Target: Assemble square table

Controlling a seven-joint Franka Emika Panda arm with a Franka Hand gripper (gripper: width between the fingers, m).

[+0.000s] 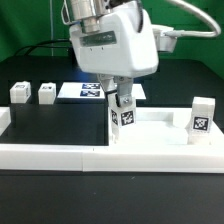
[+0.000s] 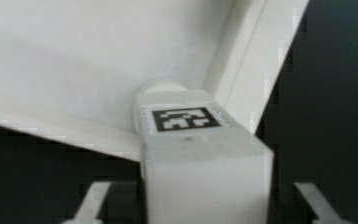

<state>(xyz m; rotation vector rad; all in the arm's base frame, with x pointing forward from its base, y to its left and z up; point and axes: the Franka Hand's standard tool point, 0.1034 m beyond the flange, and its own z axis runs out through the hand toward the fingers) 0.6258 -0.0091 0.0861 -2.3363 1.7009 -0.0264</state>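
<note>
The white square tabletop [image 1: 155, 128] lies tray-side up on the exterior view's right. One tagged leg [image 1: 201, 116] stands upright in its right corner. My gripper [image 1: 122, 100] reaches straight down and is shut on another tagged leg [image 1: 123, 116], held upright at the tabletop's near left corner. In the wrist view this leg [image 2: 197, 150] fills the middle between my fingers [image 2: 101, 200], with the tabletop's surface [image 2: 87, 70] and rim [image 2: 256, 60] beyond it. Two more legs [image 1: 20, 93] [image 1: 46, 93] lie on the exterior view's far left.
The marker board [image 1: 82, 90] lies behind the gripper. A long low white border rail [image 1: 70, 155] runs along the front and turns up the left side [image 1: 4, 120]. Black table surface lies between the loose legs and the tabletop.
</note>
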